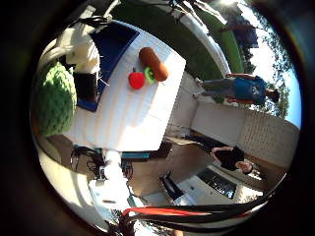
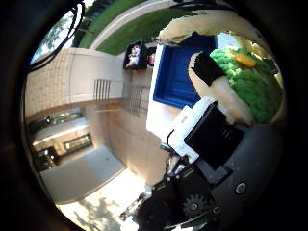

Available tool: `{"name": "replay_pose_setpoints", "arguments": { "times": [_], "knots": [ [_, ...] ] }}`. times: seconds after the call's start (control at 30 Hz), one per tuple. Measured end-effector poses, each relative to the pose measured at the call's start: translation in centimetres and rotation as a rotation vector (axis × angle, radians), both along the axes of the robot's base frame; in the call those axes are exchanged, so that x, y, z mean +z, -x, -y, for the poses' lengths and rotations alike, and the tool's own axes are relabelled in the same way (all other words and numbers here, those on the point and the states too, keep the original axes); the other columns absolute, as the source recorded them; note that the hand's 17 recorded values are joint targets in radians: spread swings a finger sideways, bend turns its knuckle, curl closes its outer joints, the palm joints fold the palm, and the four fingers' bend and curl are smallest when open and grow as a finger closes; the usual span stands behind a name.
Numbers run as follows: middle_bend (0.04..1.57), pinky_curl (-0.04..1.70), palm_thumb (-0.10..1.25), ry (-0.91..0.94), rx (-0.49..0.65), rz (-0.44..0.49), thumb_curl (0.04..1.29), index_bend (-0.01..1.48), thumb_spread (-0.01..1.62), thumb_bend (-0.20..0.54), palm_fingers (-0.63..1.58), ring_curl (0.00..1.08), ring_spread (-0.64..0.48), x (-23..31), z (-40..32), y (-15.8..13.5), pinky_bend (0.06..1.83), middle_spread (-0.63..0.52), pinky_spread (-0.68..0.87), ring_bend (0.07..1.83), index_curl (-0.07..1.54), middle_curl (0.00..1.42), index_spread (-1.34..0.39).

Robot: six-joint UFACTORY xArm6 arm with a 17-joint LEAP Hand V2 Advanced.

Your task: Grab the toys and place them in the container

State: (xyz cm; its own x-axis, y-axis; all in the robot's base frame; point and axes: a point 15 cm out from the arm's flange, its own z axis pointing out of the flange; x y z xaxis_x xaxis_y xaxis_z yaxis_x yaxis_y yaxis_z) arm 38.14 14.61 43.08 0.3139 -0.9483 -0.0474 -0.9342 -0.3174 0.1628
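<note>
Robot hand [image 2: 211,130] curled round green knitted plush toy [image 1: 54,98], close to palm; blue container [image 2: 180,72] just beside toy, on bench [image 1: 128,113].

The fuzzy green plush toy [image 2: 250,84] is half covered by a white-and-black fingertip [image 2: 211,79]. The deep blue plastic container [image 2: 180,72] loses one corner behind it, and the small black bin [image 2: 134,55] beyond holds things too small to tell.

A sunlit home backyard is surrounding the white table [image 1: 130,115]: green lawn [image 1: 167,37] lying beyond it, a pale block wall [image 1: 256,132] running beside it.
</note>
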Motion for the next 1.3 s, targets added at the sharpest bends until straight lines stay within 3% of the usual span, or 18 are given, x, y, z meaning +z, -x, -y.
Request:
{"name": "replay_pose_setpoints", "arguments": {
  "times": [0.17, 0.37, 0.4, 0.47, 0.57, 0.67, 0.8, 1.07, 1.3],
  "knots": [
    [1.19, 0.82, 0.96, 0.003, 0.017, -0.004, 0.58, 0.97, 1.21, -0.017, 0.79, 0.82, -0.11, -5.3, -3.9, -4.2, 1.57, -0.25, 0.15, 1.51, 0.14, 1.12, -0.92],
    [1.16, 0.82, 0.86, 0.016, 0.024, -0.036, 0.54, 1.00, 1.23, -0.037, 0.73, 0.79, -0.08, -11.1, -5.9, -7.0, 1.51, -0.24, 0.17, 1.49, 0.14, 1.10, -0.88],
    [1.08, 0.81, 0.84, 0.023, 0.021, -0.051, 0.52, 0.99, 1.24, -0.039, 0.67, 0.75, -0.05, -11.8, -5.7, -7.1, 1.48, -0.23, 0.19, 1.41, 0.15, 1.05, -0.79],
    [0.68, 0.82, 0.79, 0.032, 0.020, -0.084, 0.49, 0.87, 1.23, -0.039, -0.09, 0.72, 0.06, -13.3, -5.2, -7.3, 1.40, -0.16, 0.24, 1.21, 0.17, 0.90, -0.55],
    [0.44, 0.69, 0.77, 0.034, 0.058, -0.125, 0.47, 0.81, 1.23, -0.029, -0.28, 0.54, 0.15, -14.8, -4.6, -7.3, 1.18, -0.07, 0.31, 0.86, 0.17, 0.73, -0.45],
    [0.26, 0.56, 0.79, 0.010, 0.116, -0.152, 0.46, 0.66, 1.21, -0.021, -0.29, 0.41, 0.23, -15.2, -4.3, -7.2, 0.95, -0.01, 0.36, 0.62, 0.15, 0.60, -0.42],
    [0.14, 0.47, 0.81, -0.032, 0.134, -0.175, 0.45, 0.46, 1.18, -0.022, -0.22, 0.34, 0.27, -15.2, -4.0, -7.0, 0.80, 0.02, 0.40, 0.49, 0.14, 0.50, -0.43],
    [0.12, 0.38, 0.81, -0.089, 0.106, -0.091, 0.44, 0.28, 1.16, -0.024, -0.11, 0.30, 0.30, -9.9, 0.3, -7.5, 0.67, 0.05, 0.44, 0.38, 0.16, 0.36, -0.44],
    [0.15, 0.33, 0.81, -0.105, -0.034, -0.001, 0.44, 0.22, 1.16, -0.027, 0.00, 0.31, 0.28, -7.6, 7.5, -9.8, 0.59, 0.06, 0.44, 0.38, 0.21, 0.31, -0.37]
  ]
}}
